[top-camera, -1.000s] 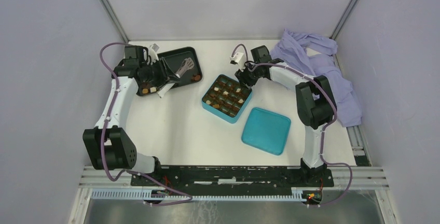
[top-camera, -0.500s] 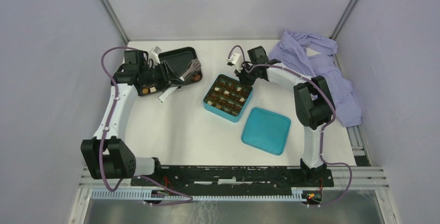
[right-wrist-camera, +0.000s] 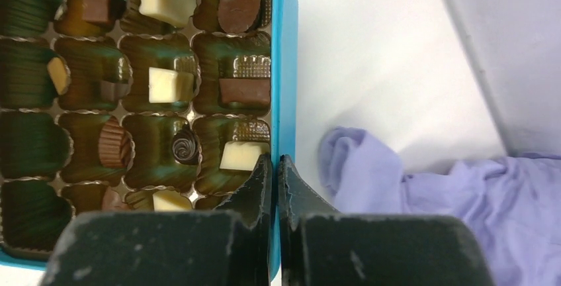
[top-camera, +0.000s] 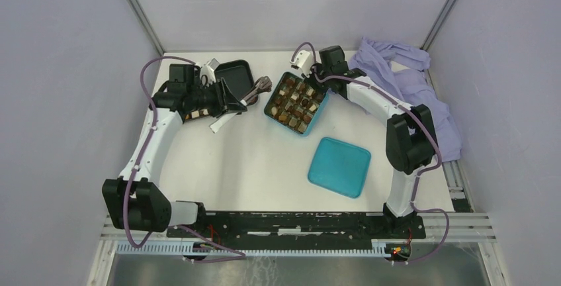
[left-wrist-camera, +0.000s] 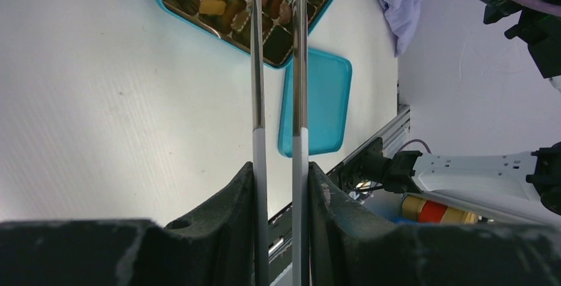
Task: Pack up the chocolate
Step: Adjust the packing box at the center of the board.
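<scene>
Step in hand: filling the cells, judged from the layout. One arm steadies the box while the other brings a tool to it.
Right gripper [right-wrist-camera: 274, 167]: pressed together on the right-hand wall of the teal box [right-wrist-camera: 284, 67], one finger inside the rim and one outside.
Left gripper [left-wrist-camera: 280, 167]: pinching the tongs [left-wrist-camera: 257, 67] by their handle end. The two blades reach out toward the left side of the box.
Tongs tips: cut off in the left wrist view and too small in the top view, so whether they carry a piece cannot be told.
Chocolate [right-wrist-camera: 167, 0]: white, tan and dark pieces sit one to a cell in the brown insert [right-wrist-camera: 26, 143]. A few more [top-camera: 192, 113] show beside the left arm, half hidden.
Teal box, contents: most visible cells are filled. Some at the left of the right wrist view look empty.
Lid [top-camera: 339, 167]: flat on the table [top-camera: 251, 160], apart from the box on its near side.
Black tray [top-camera: 233, 72]: far left. The part in view still holds a few chocolates.
Purple cloth [top-camera: 403, 74]: bunched at the far right, just beyond the box.
Next move calls for: setting the tips over an empty cell and easing the blades apart while the box is held firm.
</scene>
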